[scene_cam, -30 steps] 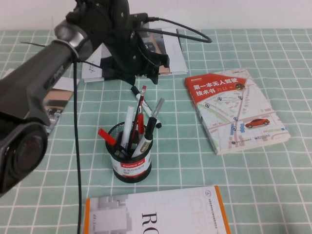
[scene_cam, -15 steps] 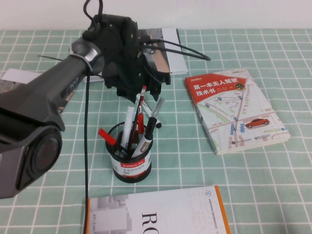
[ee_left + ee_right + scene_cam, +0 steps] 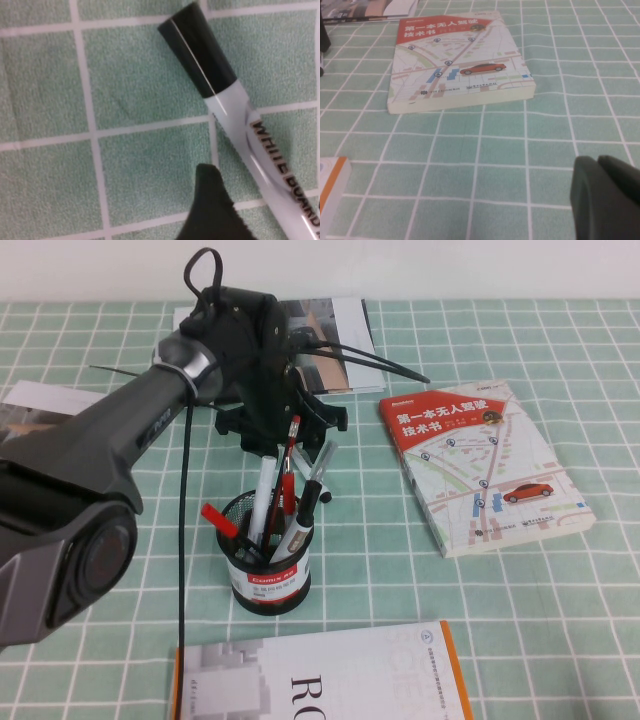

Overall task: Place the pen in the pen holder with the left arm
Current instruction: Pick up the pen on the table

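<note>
The pen, a thick white marker with a black cap and "WHITE BOARD" print, lies on the green checked cloth just behind the pen holder. In the high view only its end peeks out. My left gripper hangs low right over it, open. In the left wrist view one black fingertip stands beside the barrel with a small gap, and the other finger is out of frame. The black mesh pen holder stands upright with several pens in it. My right gripper is shut and empty, low over the cloth, out of the high view.
A red-and-white map-cover book lies at the right and also shows in the right wrist view. A white book with an orange edge lies at the front. Magazines lie at the back, and paper at the left.
My left gripper has come down to just over the marker behind the pen holder. The marker and the holder have not moved.
</note>
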